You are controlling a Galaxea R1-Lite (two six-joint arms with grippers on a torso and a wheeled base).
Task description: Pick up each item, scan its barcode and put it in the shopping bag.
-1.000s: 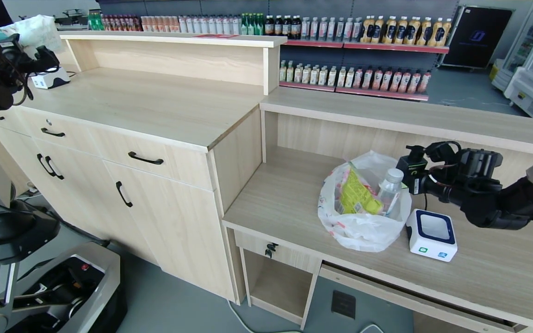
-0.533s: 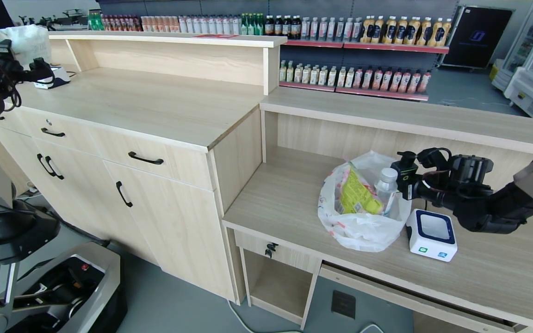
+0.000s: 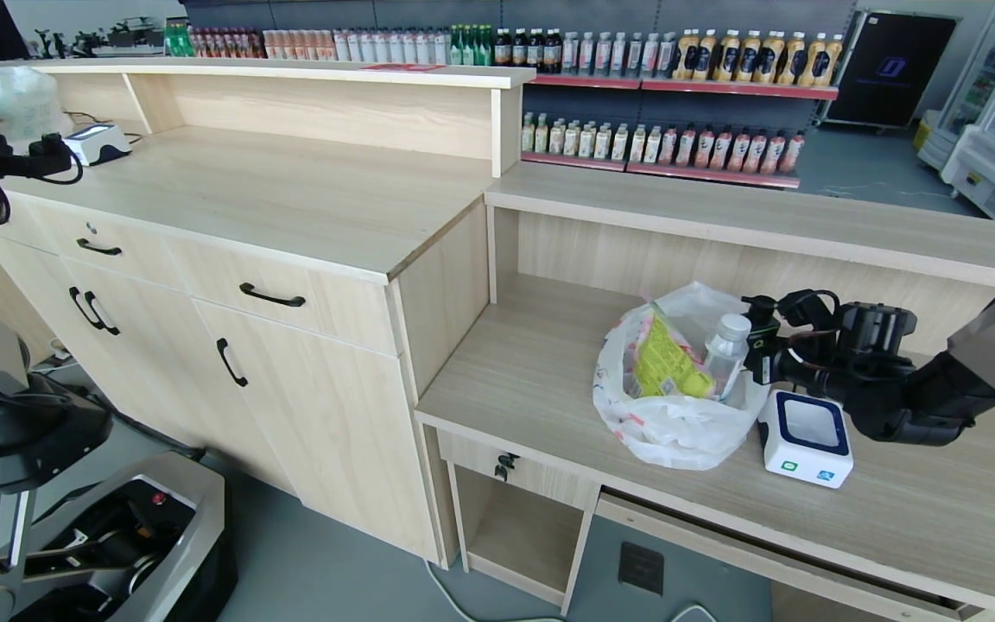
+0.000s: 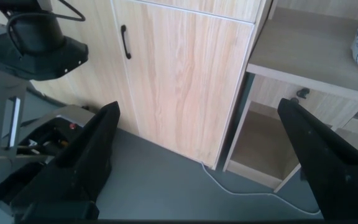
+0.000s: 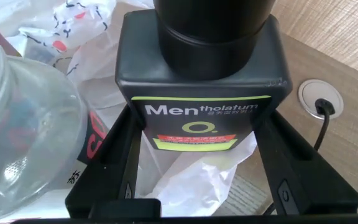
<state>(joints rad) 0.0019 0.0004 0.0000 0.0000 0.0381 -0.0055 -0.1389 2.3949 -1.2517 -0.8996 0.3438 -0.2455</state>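
In the head view, the right gripper [image 3: 767,356] was clamped on a black bottle [image 3: 761,333], held roughly upright with its cap on top. The bottle hung at the right rim of the shopping bag [image 3: 674,428], which sat open on the lower counter [image 3: 532,380]. The bag's mouth lay just to the robot's left of the bottle, so a short move leftward and down looked like what the drop called for. A water bottle [image 3: 726,347] and a green packet [image 3: 666,358] stood in the bag, and the water bottle was just beside the black one, so I judged there was little room on that side. The scanner [image 3: 807,434] sat just beside the bag, under the right arm. The left gripper [image 3: 47,161] was well apart, at the far left.

In the left wrist view, the left gripper [image 4: 197,112] hung with its 2 fingers spread wide and nothing between them, above the floor beside a cabinet [image 4: 185,74].

In the right wrist view, the black bottle [image 5: 204,81] sat squarely between the 2 fingers [image 5: 124,162], with white bag plastic [image 5: 191,168] directly beneath it and the water bottle [image 5: 23,124] close alongside.
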